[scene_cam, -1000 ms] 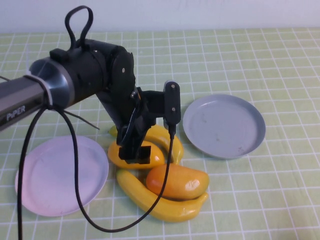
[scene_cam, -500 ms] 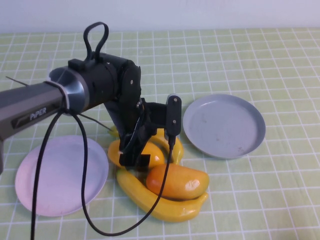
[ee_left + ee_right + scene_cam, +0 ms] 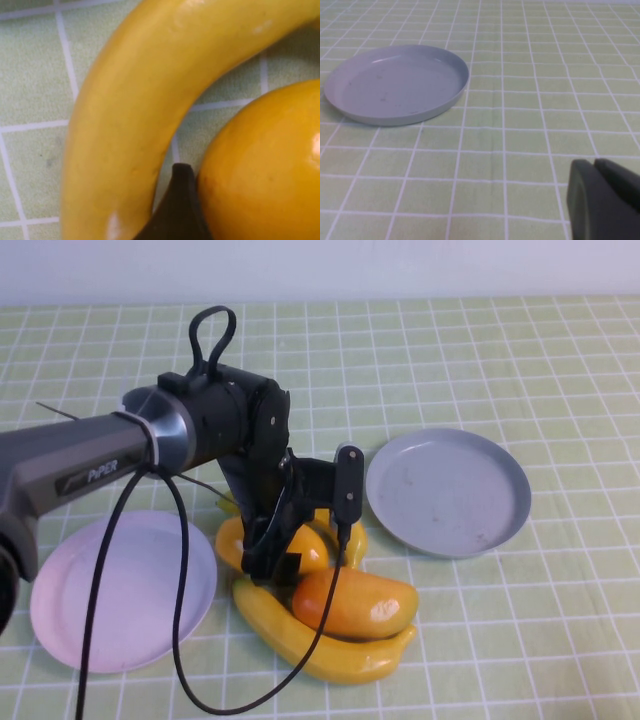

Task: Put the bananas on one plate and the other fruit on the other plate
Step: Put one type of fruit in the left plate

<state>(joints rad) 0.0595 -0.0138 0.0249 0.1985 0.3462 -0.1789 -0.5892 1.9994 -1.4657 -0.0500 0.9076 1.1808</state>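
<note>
High view change: left claw point(image 3: 268, 562) has sunk onto the plump orange-yellow oval fruit point(image 3: 270, 545), fingers starting to narrow around it.
Fruit: all 4 on green-checked counter point(image 3: 560, 620), both plates bare.
Right claw point(image 3: 605, 200): closed, parked.

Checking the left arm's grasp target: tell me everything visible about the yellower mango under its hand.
The yellower mango is a plump, glossy, plastic-looking oval, paler than the orange mango beside it. It lies on the checked cloth between the pink plate and grey plate, on neither. The left hand is down over it, one fingertip wedged between it and a banana. A second banana curves along its near side. Its far side is hidden.
</note>
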